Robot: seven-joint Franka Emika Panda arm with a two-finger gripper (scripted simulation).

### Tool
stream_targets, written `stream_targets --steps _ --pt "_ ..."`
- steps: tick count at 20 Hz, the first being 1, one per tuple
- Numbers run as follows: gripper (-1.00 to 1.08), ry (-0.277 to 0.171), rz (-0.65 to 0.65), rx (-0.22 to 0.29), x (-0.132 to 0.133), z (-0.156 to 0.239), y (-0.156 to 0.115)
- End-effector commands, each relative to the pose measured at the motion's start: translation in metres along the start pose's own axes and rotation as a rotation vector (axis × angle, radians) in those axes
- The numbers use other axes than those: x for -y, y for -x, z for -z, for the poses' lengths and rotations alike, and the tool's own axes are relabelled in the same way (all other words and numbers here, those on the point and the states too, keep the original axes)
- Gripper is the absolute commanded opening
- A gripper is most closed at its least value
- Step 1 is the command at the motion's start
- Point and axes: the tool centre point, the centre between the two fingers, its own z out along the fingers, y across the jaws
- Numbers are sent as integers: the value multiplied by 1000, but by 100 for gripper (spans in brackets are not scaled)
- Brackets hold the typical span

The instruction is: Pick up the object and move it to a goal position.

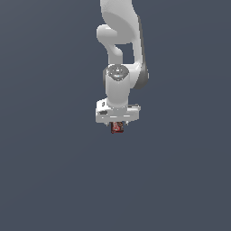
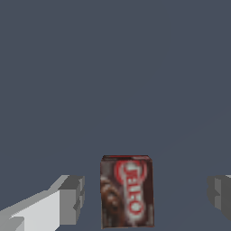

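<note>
plainly, the dark-red box (image 2: pixel 127 191) with a white-lettered red label sits untouched between the spread gripper (image 2: pixel 144 198) fingers.

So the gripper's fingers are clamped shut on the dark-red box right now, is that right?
Not quite. In the wrist view the gripper is open: its fingers stand apart on either side of the dark-red box, with clear gaps and no contact. The box does sit between them.

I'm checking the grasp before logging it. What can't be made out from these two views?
- Exterior view: the gripper body hides the box's far end, and the fingers are too small to judge.
- Wrist view: the picture's edge cuts off one of the fingers.
- No goal marker shows.
</note>
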Motion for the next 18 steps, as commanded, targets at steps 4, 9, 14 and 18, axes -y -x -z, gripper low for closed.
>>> stream_targets --steps 4,9,14,18 --pt "100 -2 3 11 2 -29 31" --pt "100 -3 5 17 4 -44 49" --pt "100 -3 6 20 4 -50 57" --pt "100 -3 6 20 4 -51 56"
